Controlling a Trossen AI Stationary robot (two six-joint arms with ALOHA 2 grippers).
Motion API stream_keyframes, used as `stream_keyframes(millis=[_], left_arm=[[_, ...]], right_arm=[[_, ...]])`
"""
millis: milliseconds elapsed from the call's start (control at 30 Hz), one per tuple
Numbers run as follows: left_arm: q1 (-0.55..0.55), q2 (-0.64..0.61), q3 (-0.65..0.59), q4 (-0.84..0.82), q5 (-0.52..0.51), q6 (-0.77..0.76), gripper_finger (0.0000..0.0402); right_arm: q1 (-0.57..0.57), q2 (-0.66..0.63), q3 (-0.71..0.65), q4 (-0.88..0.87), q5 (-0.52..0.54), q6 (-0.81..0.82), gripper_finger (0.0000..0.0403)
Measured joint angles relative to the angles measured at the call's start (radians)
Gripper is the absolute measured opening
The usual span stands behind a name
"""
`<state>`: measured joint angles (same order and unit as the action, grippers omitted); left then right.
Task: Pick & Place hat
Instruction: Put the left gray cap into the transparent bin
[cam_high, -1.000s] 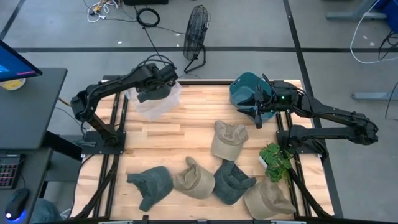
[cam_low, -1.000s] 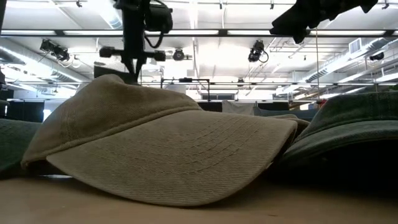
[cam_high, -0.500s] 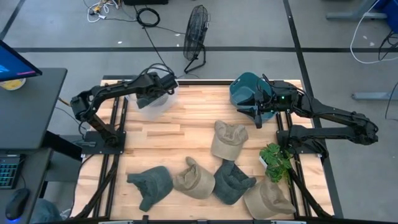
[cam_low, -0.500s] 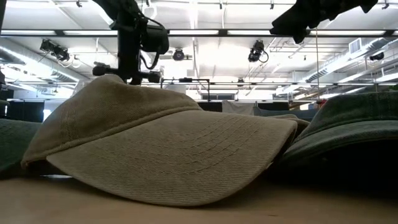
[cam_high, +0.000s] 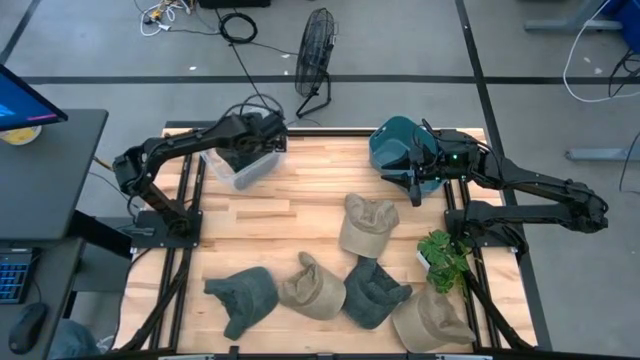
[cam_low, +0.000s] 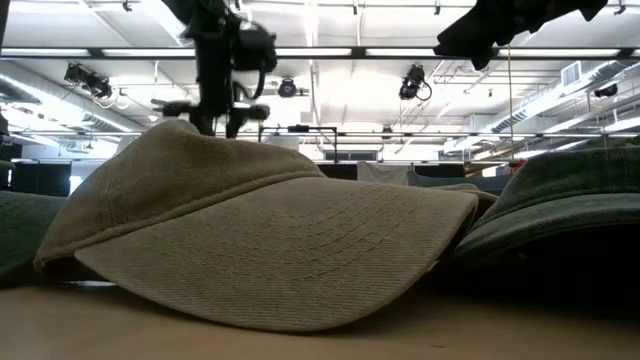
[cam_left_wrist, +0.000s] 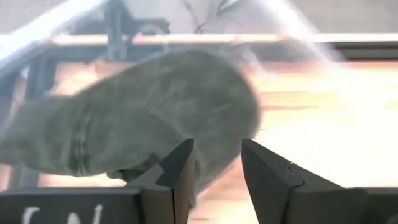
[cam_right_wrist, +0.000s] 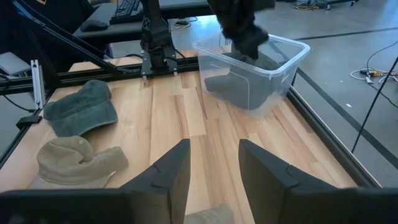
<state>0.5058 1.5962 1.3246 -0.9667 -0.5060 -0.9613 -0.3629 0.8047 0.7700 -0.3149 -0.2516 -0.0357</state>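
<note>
The desk (cam_high: 300, 205) is pale wood planks on a black metal frame (cam_high: 186, 215), standing on a grey floor (cam_high: 110, 45) crossed by dark lines. A black fan (cam_high: 315, 45) stands on the floor just beyond the desk's far edge, with black cable (cam_high: 238, 28) coiled near it and a tangle of white cable (cam_high: 160, 12) farther off. At the left sits a dark side table (cam_high: 45, 170) with a lit screen (cam_high: 25, 98) at its far corner and a keyboard (cam_high: 12, 275) and mouse (cam_high: 25, 325) nearer. From the low view, a white ceiling (cam_low: 340, 85) runs back with beams, ducts and hanging lamps (cam_low: 415, 82).
</note>
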Motion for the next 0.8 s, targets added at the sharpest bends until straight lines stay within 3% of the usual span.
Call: stream_keyframes(millis=[100, 233, 467, 600, 800], left_arm=[[-0.032, -0.011, 0.123, -0.097, 0.012, 0.044, 0.0137], [-0.109, -0.024, 0.283, -0.223, 0.111, 0.084, 0.0130], [-0.360, -0.022, 0.449, -0.431, 0.199, 0.069, 0.0132], [-0.546, -0.023, 0.454, -0.564, 0.216, -0.127, 0.0139], [-0.839, -0.020, 0.381, -0.563, 0.214, -0.679, 0.0147]], right_arm=[[0.000, 0.000, 0.000, 0.000, 0.000, 0.000, 0.0139], [0.000, 0.000, 0.000, 0.000, 0.000, 0.000, 0.0139], [0.000, 0.000, 0.000, 0.000, 0.000, 0.000, 0.0139], [0.000, 0.000, 0.000, 0.000, 0.000, 0.000, 0.0139], [0.000, 0.000, 0.000, -0.001, -0.001, 0.000, 0.0139]])
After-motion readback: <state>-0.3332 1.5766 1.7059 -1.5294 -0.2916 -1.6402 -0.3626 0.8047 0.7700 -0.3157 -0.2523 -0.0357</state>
